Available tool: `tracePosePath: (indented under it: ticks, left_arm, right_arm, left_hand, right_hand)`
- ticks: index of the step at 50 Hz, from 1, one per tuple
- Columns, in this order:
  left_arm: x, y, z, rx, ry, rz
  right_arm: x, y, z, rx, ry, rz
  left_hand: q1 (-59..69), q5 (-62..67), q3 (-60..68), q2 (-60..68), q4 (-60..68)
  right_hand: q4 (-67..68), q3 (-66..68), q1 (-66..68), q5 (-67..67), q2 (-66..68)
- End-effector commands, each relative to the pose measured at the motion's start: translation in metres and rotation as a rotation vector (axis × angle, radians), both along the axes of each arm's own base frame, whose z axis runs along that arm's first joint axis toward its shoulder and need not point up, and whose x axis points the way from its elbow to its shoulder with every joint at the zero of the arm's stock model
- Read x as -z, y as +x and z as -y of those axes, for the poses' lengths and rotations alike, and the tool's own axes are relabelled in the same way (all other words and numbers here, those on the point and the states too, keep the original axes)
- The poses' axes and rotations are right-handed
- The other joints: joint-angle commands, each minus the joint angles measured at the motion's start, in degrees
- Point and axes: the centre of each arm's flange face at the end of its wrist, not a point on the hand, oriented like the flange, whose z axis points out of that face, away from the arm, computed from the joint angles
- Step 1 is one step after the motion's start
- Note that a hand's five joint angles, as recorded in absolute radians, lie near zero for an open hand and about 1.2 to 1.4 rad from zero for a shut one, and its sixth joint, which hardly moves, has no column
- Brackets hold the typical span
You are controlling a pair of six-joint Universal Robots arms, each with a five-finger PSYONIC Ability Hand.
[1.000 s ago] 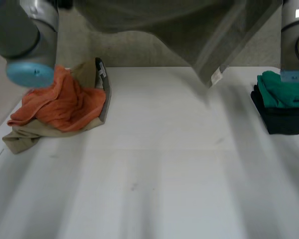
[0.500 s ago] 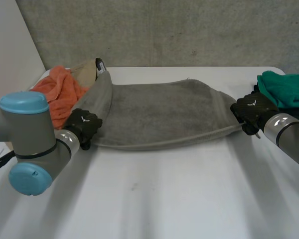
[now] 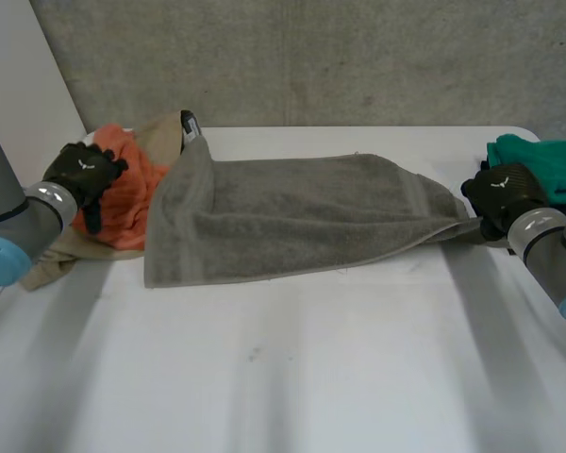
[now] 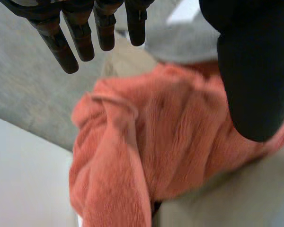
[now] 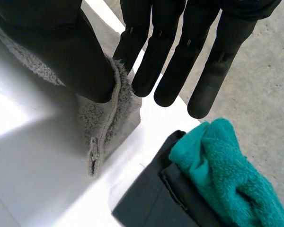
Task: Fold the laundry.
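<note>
- Grey towel (image 3: 292, 212): the piece in hand. It lies spread across the far half of the white table (image 3: 311, 368), mostly flat, its near edge running unevenly. The end towards the right hand is drawn into a raised point.
- Handling, as a judgement: thick terry, soft and limp with no stiffness, moderately light, and not slippery. It will sag and crease wherever it is unsupported. It is best taken at the corners or along the hemmed short edges, with both ends held so that it stays square.
- Right hand (image 3: 498, 192): at the towel's right corner. The thumb presses on the hem, and the nearest straight finger appears to pinch the hem against it. The other fingers are extended and spread, holding nothing.
- Left hand (image 3: 83, 173): just off the towel's left end. The fingers are straight and apart from the thumb, and the hand is empty. That end of the towel lies loose on the table.
- Orange cloth (image 3: 132, 203): crumpled, touching the towel's left end and under the left hand.
- Beige garment (image 3: 47, 266): beneath the orange cloth, showing on both sides of it.
- Green cloth (image 3: 540, 162): beyond the towel's right corner, resting on a dark folded stack (image 5: 151, 201).
</note>
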Motion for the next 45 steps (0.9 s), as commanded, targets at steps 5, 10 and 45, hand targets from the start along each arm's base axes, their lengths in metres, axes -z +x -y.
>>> tracePosePath:
  ticks: [5, 10, 45]
  left_arm:
    - [0.048, -0.009, 0.034, 0.062, 0.08, 0.108]
    - [0.06, -0.012, 0.046, 0.04, 0.062, 0.157]
    - [-0.026, 0.039, 0.075, -0.316, -0.199, 0.089]
  right_arm:
    - [0.005, -0.002, 0.0, 0.003, -0.001, 0.001]
    - [0.006, -0.001, -0.002, 0.0, -0.003, 0.004]
    - [-0.012, 0.006, -0.013, -0.027, -0.069, 0.017]
  left_hand:
    - [-1.6, -2.7, -2.0, -1.7, -1.3]
    - [30.8, 29.7, 30.3, 30.6, 31.1]
    - [-1.6, -2.7, -2.0, -1.7, -1.3]
  right_hand:
    - [11.3, 11.9, 14.3, 12.2, 12.3]
    - [11.3, 11.9, 14.3, 12.2, 12.3]
    - [11.3, 11.9, 14.3, 12.2, 12.3]
